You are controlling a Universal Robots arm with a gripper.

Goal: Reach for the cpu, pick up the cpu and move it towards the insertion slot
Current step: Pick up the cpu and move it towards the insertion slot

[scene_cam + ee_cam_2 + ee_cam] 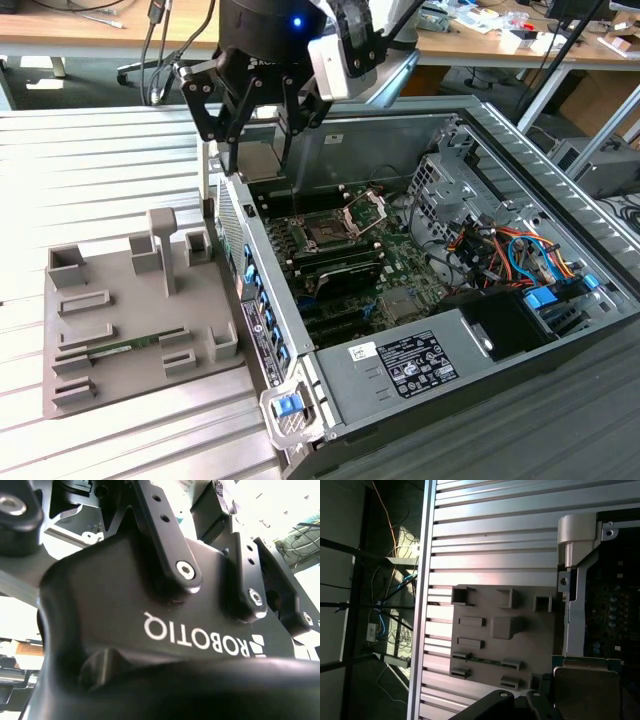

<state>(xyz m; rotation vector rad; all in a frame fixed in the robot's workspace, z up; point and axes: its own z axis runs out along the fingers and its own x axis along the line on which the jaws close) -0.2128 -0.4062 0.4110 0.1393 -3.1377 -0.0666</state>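
My gripper [258, 158] hangs above the left wall of the open computer case [300, 400], between the grey tray and the motherboard. In the first wrist view the cpu [585, 692], a flat pale square with a green rim, sits right beside the black fingers [492, 706], and the gripper is shut on it. The insertion slot [328, 233] lies on the green motherboard, down and toward the exterior view's right of the gripper. Its dark centre is exposed and its silver load plate [366, 212] is hinged up. The gripper's black body [175, 630] looms close in the second wrist view.
The grey plastic tray [110, 320] lies on the ribbed metal table [100, 160] at the exterior view's left, with a tall post [162, 245] and a green memory stick [122, 350]. Inside the case are a drive cage [445, 190], coloured cables [510, 250] and a power supply [420, 365].
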